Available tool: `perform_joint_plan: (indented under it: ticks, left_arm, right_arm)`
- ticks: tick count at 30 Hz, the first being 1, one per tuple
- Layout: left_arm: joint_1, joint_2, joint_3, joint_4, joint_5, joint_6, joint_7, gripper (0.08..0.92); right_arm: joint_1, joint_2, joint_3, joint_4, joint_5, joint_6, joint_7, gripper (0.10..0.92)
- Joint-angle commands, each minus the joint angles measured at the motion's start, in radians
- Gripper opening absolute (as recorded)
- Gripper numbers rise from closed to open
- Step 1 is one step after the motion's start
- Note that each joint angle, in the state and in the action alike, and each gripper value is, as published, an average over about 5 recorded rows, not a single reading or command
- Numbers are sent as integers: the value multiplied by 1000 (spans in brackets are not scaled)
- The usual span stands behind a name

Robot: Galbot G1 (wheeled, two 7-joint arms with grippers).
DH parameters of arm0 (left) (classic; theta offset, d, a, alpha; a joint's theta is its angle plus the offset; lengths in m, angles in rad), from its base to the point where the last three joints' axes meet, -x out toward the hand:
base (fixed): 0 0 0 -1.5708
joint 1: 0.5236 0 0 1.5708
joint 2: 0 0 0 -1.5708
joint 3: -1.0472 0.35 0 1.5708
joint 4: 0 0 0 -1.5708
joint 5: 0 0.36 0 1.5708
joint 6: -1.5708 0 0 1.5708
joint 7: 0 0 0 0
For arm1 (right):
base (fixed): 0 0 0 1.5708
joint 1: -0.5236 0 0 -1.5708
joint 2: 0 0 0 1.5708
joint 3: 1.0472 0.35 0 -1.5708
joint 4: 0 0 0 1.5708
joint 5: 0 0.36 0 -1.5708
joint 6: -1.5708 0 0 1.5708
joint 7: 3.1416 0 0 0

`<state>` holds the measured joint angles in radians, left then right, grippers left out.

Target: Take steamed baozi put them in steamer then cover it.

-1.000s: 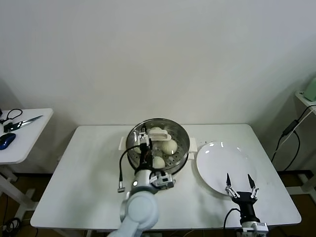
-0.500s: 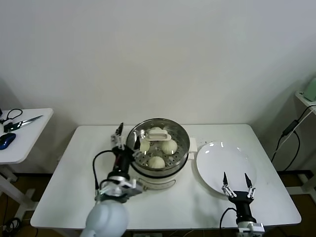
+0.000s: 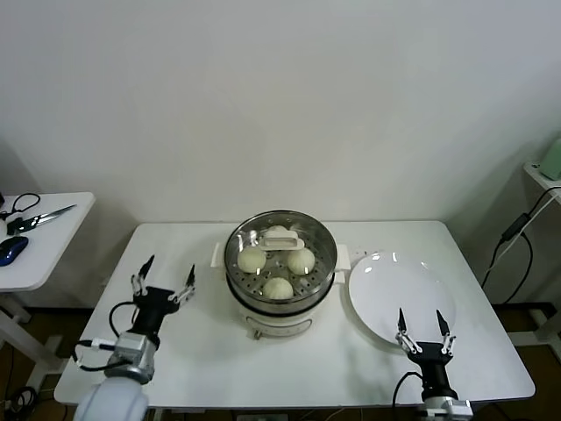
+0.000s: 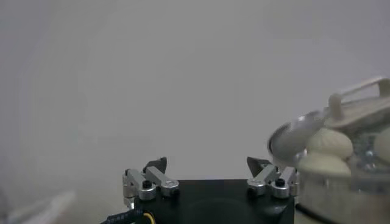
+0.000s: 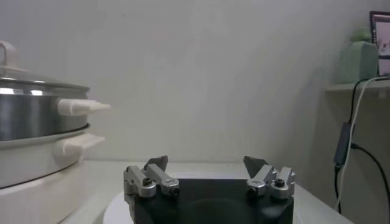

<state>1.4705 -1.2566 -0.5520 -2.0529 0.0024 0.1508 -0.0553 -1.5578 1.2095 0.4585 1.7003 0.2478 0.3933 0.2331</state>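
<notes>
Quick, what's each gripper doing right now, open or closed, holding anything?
Left gripper: open, empty, beside the steamer.
Right gripper: open, empty, over the plate.

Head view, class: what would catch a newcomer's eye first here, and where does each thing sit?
The shiny steamer sits mid-table, its glass lid on and the buns showing through it. Right of it lies a bare white plate. The left gripper hangs open to the steamer's left, and the right gripper hangs open at the plate's near edge; neither holds anything.
</notes>
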Motion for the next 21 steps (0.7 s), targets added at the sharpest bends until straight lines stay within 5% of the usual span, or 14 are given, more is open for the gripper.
perform_joint_plan:
  ticks: [1,9,21]
  left_arm:
    - [104,73,-166,89,-417,-135,23,823]
    - [140,30,-74,239,-348,-250,72,823]
    - [152,3,-21,238,-314,-292,70,823]
  right_arm:
    - [-1,-4,-3,-13,24,5,-9,823]
    - [0,-5,-7,-14,30,6,-16,823]
    - [-2,2,-15,-16,30,9,-17,823]
